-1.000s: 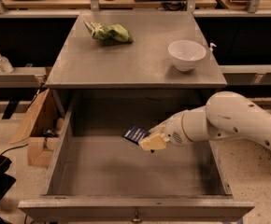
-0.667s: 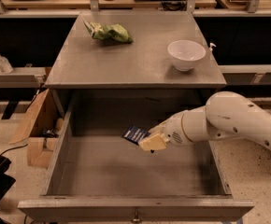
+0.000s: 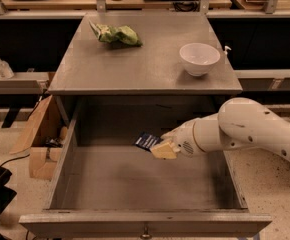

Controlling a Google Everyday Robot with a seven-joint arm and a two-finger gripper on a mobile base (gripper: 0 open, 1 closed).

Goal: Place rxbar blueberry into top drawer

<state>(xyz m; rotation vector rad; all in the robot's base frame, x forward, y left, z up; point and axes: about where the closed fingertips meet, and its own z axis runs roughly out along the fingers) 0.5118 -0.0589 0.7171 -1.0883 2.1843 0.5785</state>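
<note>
The top drawer (image 3: 60, 179) is pulled fully open below the grey cabinet top, its small metal knob (image 3: 145, 231) at the front middle. My gripper (image 3: 161, 147) reaches in from the right on a white arm and hangs over the drawer's middle. It is opening to let go of the rxbar blueberry (image 3: 147, 141), a small flat dark navy wrapper that sticks out to the left of the tan fingertips (image 3: 164, 151). The bar is being released into the drawer.
On the cabinet top (image 3: 135, 69) lie a green wrinkly snack bag (image 3: 116, 34) at the back left and a white bowl (image 3: 199, 58) at the right. A cardboard box (image 3: 40, 144) stands on the floor left of the drawer. Shelves run along both sides.
</note>
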